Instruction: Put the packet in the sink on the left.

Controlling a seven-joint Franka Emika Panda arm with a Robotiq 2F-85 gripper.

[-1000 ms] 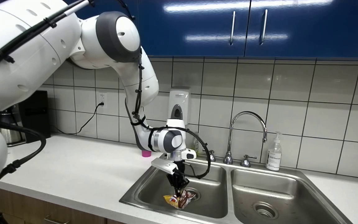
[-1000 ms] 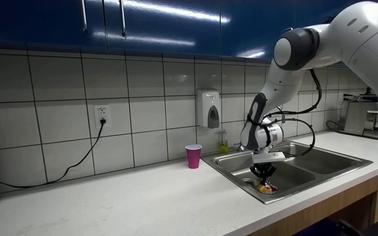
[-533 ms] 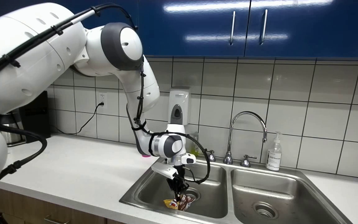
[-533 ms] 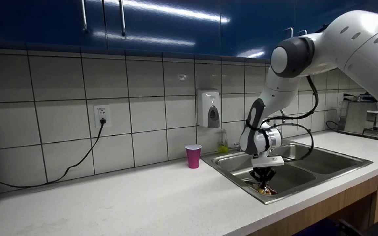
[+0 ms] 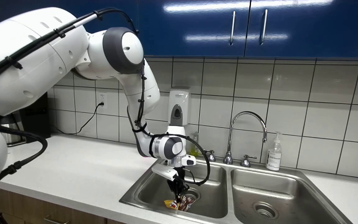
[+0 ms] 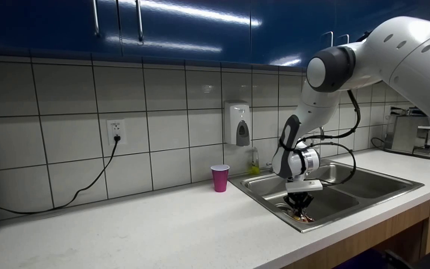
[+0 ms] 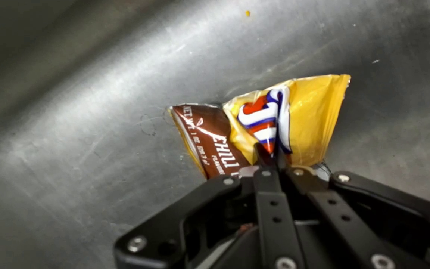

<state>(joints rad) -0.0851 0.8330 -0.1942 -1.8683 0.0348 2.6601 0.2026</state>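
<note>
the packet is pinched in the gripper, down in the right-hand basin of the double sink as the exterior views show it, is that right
The basin is wrong: in both exterior views the packet is down in the left-hand basin. It is pinched in the gripper, as you say; the wrist view shows that.

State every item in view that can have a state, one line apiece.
Packet: pinched and creased, inside the left basin; contact with its bottom unclear
Gripper: shut on the packet
Blue cabinet doors: shut
Pink cup: upright on the counter
Plug: in the outlet
Faucet: no water seen running
Pump bottle: upright
</note>
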